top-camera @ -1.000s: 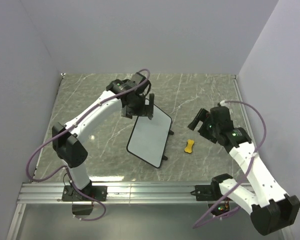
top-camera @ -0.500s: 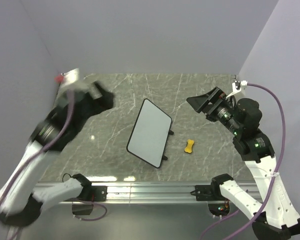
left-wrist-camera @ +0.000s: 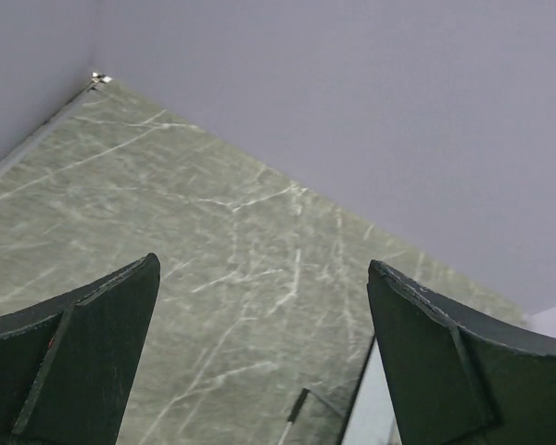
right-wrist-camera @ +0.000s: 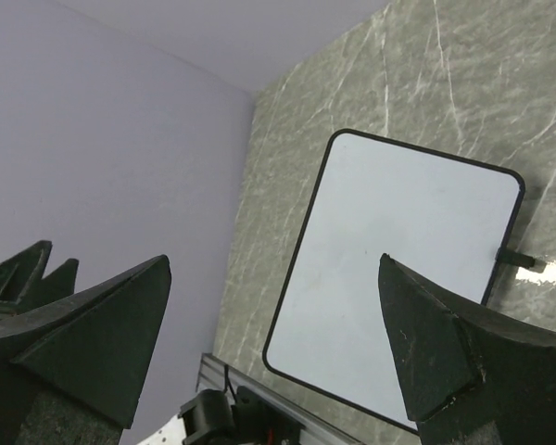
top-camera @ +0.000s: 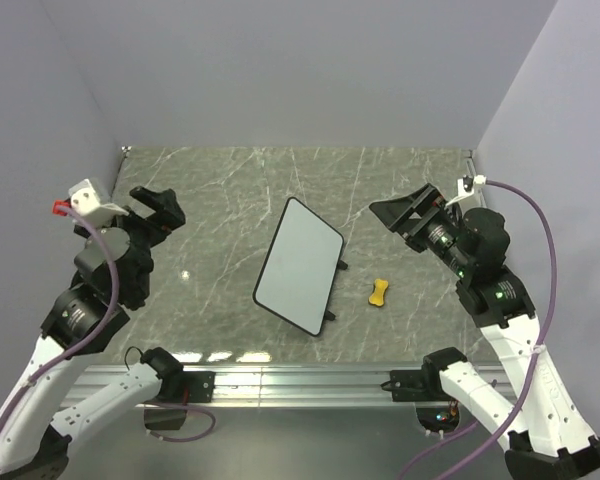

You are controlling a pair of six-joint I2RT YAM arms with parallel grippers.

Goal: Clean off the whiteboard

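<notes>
Both arms pull back: the left pincer (top-camera: 158,207), at the far corner of the whiteboard (top-camera: 298,265) a second ago, now hangs over the left side of the counter (top-camera: 220,190), jaws wide and empty, and the right pincer (top-camera: 405,208) lifts away too, equally spread and bare. The whiteboard stands tilted mid-counter, untouched, its face showing no marks, the yellow eraser (top-camera: 379,293) loose near its right edge. It looks to me like the wiping is done.

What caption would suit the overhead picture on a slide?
The whiteboard stands between the open left gripper and open right gripper, a yellow eraser beside it.
</notes>
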